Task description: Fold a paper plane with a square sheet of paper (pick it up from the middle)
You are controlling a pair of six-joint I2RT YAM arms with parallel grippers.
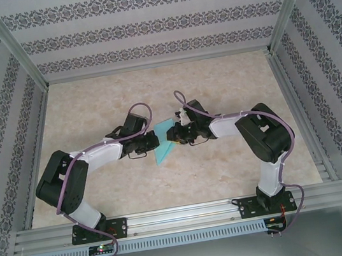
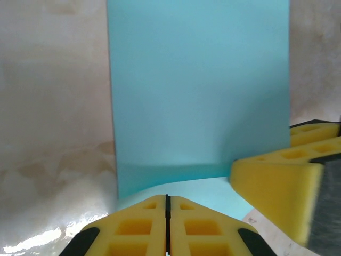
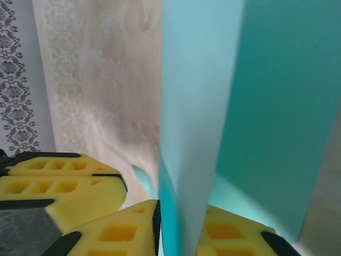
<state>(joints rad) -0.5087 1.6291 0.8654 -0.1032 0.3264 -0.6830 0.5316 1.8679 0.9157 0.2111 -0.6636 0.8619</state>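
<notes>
Sheet partly covered, edges lost

From above, the left gripper (image 1: 150,145) and right gripper (image 1: 174,138) cover both sides of the square sheet of paper (image 1: 163,147), and its creases are too small to tell. The left wrist view cuts it off at the top. In the right wrist view it is blurred, cut top and bottom, hiding the table (image 3: 106,80) behind it.

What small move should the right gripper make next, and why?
Probably close the right gripper firmly on the raised flap of the square sheet of paper before folding: the paper stands between its pads, while the left gripper, slightly open, sits at the sheet's near edge.
</notes>
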